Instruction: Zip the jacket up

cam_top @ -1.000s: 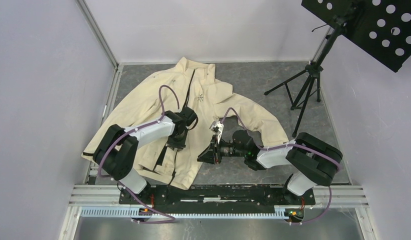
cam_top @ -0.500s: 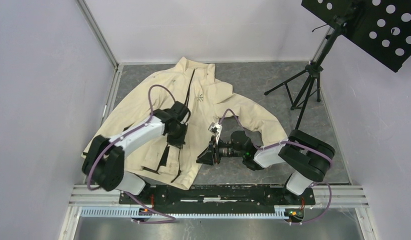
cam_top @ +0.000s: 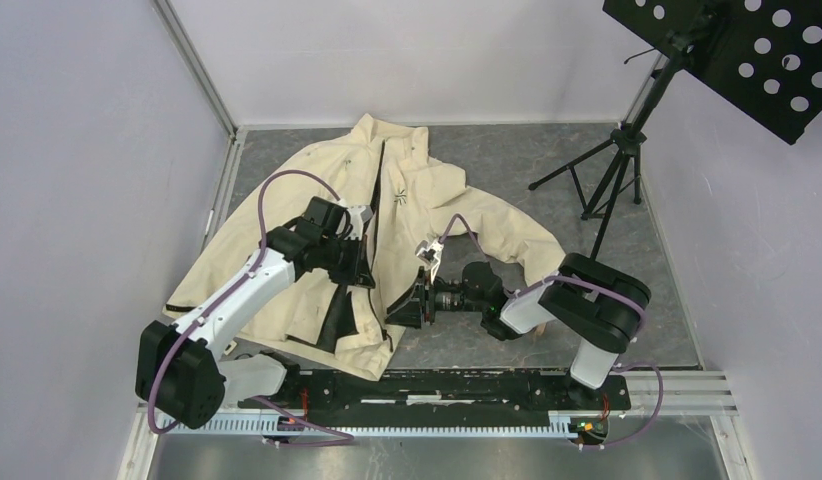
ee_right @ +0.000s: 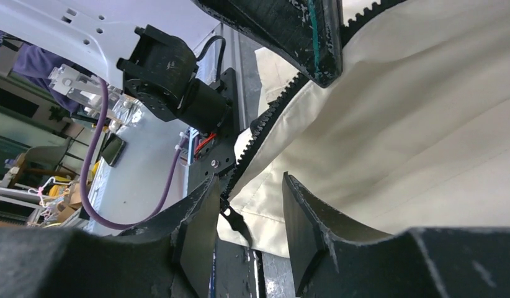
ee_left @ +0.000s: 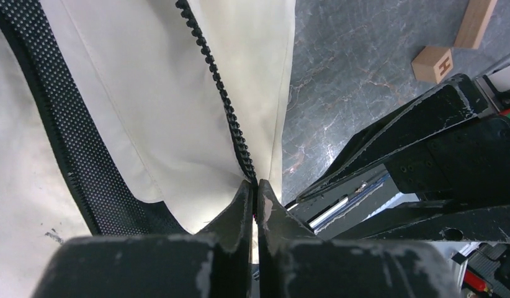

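Note:
The cream jacket (cam_top: 427,200) lies spread on the grey floor, its front open along the dark zipper (ee_left: 220,93). My left gripper (cam_top: 365,277) is shut on the zipper edge, pinching the teeth (ee_left: 254,189) beside the black mesh lining (ee_left: 66,143). My right gripper (cam_top: 392,314) is open at the jacket's bottom hem. In the right wrist view its jaws (ee_right: 249,181) stand apart around the hem corner, with the dark zipper pull tab (ee_right: 235,218) between them, close to the left finger (ee_right: 196,230). The toothed zipper edge (ee_right: 265,118) runs upward to the left gripper's finger (ee_right: 283,31).
A black tripod music stand (cam_top: 612,170) stands at the back right, its perforated plate (cam_top: 747,50) overhead. Two wooden blocks (ee_left: 433,62) lie on the floor near the arm bases. The black base rail (cam_top: 437,385) runs along the near edge. Walls close in on both sides.
The left gripper closed on the zipper edge and drew it up. The right gripper stayed at the hem and opened wider.

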Robot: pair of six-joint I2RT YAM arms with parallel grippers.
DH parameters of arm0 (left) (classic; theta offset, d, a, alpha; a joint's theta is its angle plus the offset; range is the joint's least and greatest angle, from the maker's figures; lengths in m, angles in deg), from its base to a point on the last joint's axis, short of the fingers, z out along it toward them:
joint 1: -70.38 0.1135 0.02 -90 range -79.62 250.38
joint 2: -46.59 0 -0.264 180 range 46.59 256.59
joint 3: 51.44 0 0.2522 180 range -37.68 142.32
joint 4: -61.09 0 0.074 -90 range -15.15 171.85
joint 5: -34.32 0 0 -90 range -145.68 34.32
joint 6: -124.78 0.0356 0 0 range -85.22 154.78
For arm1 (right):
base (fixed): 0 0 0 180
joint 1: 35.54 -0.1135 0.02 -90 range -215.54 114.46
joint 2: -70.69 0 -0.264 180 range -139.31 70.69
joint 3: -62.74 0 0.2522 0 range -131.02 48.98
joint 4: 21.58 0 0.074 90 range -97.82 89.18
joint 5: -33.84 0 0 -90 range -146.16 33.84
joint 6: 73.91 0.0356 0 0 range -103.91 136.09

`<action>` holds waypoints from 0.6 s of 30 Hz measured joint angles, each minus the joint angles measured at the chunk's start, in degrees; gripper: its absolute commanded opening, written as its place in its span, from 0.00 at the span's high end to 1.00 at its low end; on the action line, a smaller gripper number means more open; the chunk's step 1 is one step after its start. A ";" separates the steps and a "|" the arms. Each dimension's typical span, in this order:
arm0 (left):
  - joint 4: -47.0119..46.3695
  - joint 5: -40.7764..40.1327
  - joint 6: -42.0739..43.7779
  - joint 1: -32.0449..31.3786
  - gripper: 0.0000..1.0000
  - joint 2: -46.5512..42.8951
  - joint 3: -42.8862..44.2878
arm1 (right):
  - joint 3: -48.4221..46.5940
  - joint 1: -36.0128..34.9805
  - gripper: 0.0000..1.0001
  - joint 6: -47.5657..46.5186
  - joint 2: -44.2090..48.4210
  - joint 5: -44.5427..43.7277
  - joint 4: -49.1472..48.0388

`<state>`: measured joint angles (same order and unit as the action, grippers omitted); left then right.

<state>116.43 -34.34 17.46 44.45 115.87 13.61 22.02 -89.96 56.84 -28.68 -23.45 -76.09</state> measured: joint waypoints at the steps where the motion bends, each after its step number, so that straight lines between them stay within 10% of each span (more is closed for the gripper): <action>1: -0.09 0.35 0.17 0.07 0.98 -0.02 -0.09 | -0.02 -0.02 0.56 0.48 -0.39 0.17 -0.74; 9: -2.60 3.10 0.31 0.20 0.98 -0.76 -1.46 | -3.98 -2.71 0.78 4.42 -4.59 1.53 -4.42; 18: -8.33 6.88 -2.62 0.22 0.98 -0.57 -3.93 | -10.32 -6.58 0.73 4.20 -6.45 0.28 -2.01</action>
<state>108.10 -27.45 14.84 44.67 115.30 9.67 11.70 -96.54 61.04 -35.13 -23.16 -78.10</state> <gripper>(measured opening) 0.044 0.229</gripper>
